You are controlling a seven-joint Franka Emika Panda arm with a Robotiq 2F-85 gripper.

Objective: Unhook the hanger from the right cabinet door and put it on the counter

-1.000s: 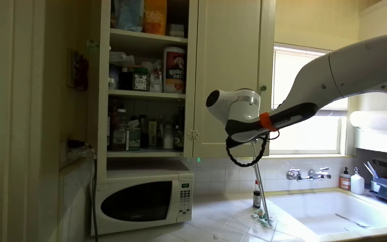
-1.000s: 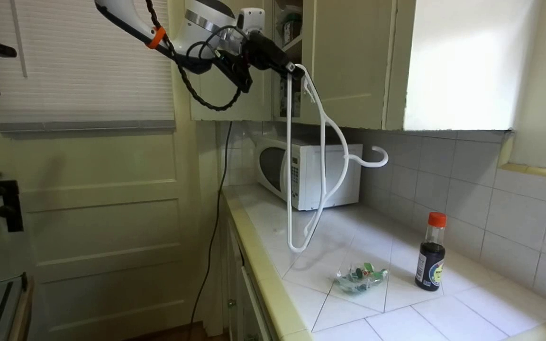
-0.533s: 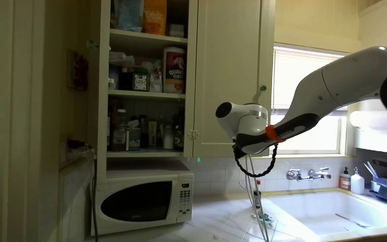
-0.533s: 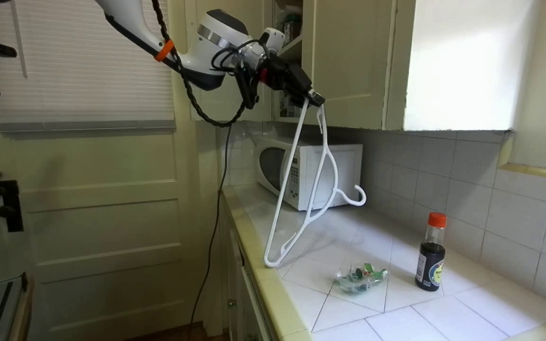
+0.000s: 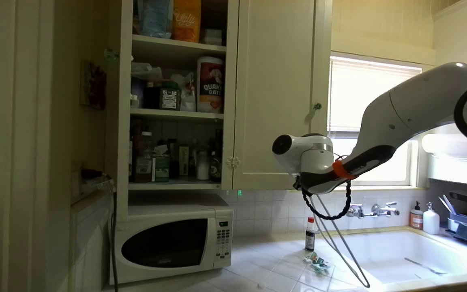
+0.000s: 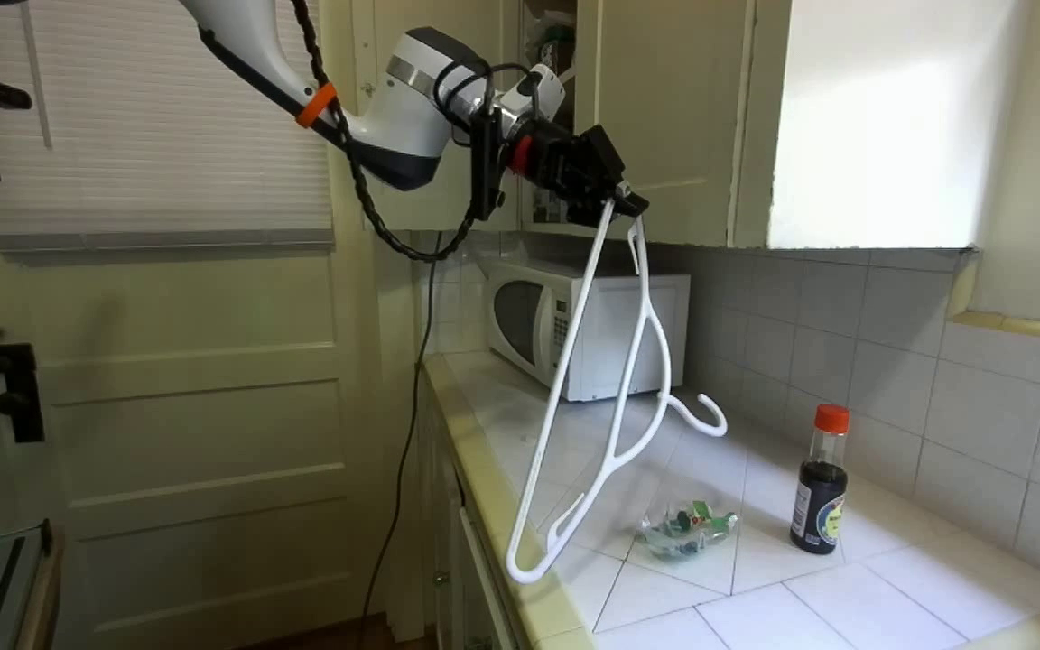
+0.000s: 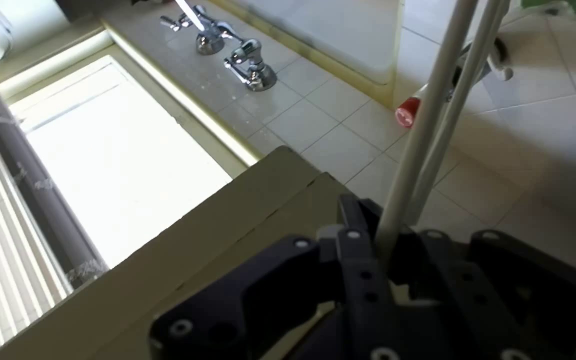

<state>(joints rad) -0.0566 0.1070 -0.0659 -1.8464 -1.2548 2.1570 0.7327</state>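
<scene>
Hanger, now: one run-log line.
gripper: shut on hanger | hanger: off right cabinet door, hanging in air | counter: placement not yet done

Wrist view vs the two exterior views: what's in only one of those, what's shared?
Wrist view only: a close-up of the slim white hanger running between the fingers of the black gripper.

Exterior views only: the boxy white microwave, the white robot arm with its orange band, and the hanger's lower rounded end, all in both exterior views.

Shared by all: part of the hanger, the pale tiled counter and the red-capped bottle.
</scene>
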